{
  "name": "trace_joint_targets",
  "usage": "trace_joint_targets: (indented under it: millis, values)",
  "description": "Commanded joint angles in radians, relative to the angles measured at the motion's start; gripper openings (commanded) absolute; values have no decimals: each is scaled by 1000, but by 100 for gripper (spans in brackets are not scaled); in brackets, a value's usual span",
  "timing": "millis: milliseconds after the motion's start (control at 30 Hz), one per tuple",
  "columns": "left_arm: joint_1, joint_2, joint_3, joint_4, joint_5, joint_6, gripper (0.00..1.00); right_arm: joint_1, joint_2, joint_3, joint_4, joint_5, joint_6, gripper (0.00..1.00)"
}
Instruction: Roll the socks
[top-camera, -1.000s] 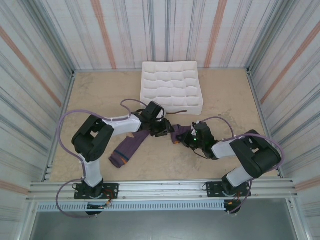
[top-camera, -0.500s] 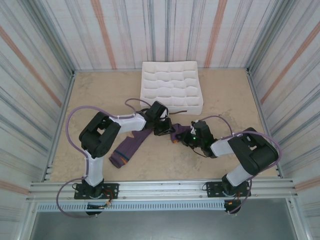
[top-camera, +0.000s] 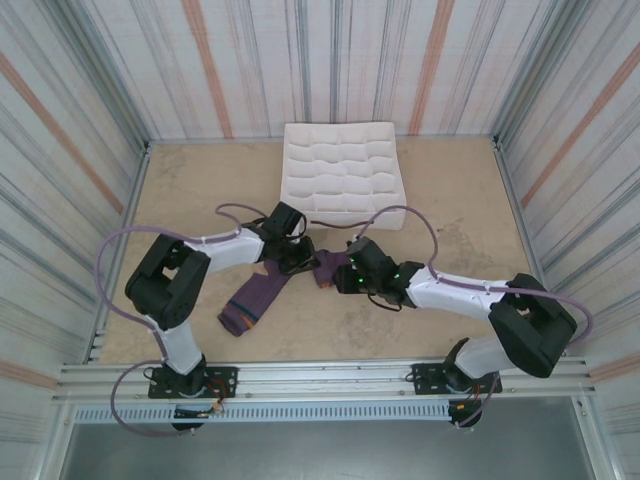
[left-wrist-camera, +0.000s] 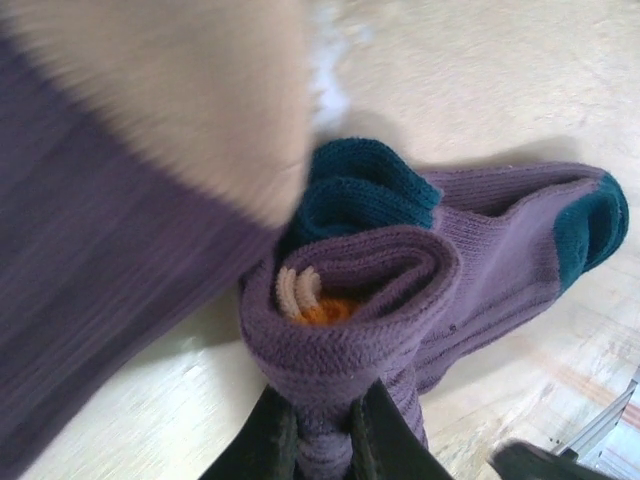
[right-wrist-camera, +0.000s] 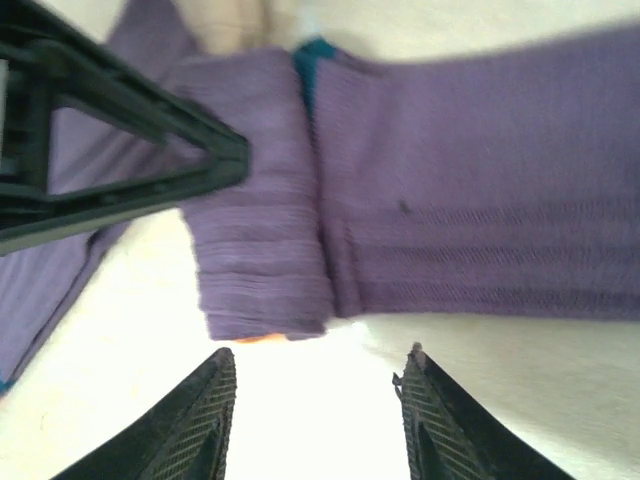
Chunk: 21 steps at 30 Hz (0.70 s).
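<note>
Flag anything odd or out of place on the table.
Nothing spilled or damaged. The half-rolled sock pinched by the left gripper looks loose, its tail unrolled; the right gripper is open facing it, and the other sock lies flat.

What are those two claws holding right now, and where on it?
The left gripper pinches the rolled end of the socks; the right gripper is open, holding nothing.

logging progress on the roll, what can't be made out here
Top external: the rolled sock, mostly hidden beneath the left gripper and right gripper.
Left wrist: upper left, smeared by blurred purple and cream fabric near the lens.
Right wrist: the sock's far end, cut off by the right edge.
</note>
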Motion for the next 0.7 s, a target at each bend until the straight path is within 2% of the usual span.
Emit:
trace_joint_targets:
  millis: [0,200,267,333,533,667]
  values:
    - [16,-50,-53,-58,-9,-52,0,107,41,72,-138,223,-151,49]
    - [22,-86,-72,-54,22,-87,0,311,154,148,-56,464,-346,50]
    - [27,-95,-74,-57,23,-88,0,337,205,182,-66,516,-363,51]
    - [30,-103,-82,-54,27,-89,0,360,253,212,-78,581,-374,56]
    - [39,-115,-101,-38,43,-97,0,402,366,274,-86,709,-399,54]
    - [39,-117,-116,-22,51,-103,0,400,444,314,-90,740,-409,51]
